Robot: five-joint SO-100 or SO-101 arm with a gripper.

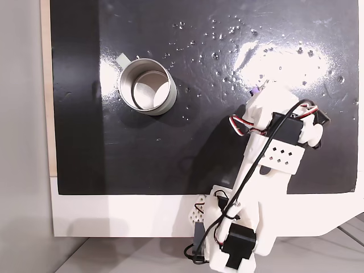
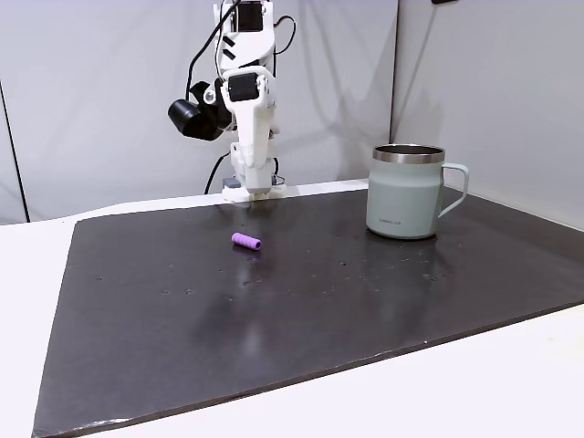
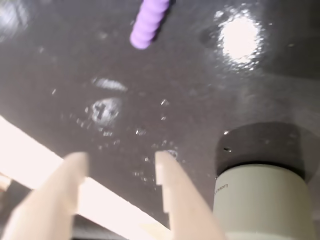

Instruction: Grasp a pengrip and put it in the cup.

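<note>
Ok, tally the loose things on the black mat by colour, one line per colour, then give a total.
Purple: 1, the pengrip, lying on the mat.
Silver-grey: 1, the cup, standing upright.
Total: 2.

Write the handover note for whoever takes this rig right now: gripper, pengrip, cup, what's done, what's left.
Gripper: open and empty in the wrist view, above the black mat, nothing between the fingers.
Pengrip: lying on its side on the mat, in front of the arm, apart from the gripper.
Cup: upright on the mat, away from the pengrip; nothing visible inside it from above.
Done: nothing grasped yet.
Left: close on the pengrip, lift it, carry it over the cup, release it.
</note>
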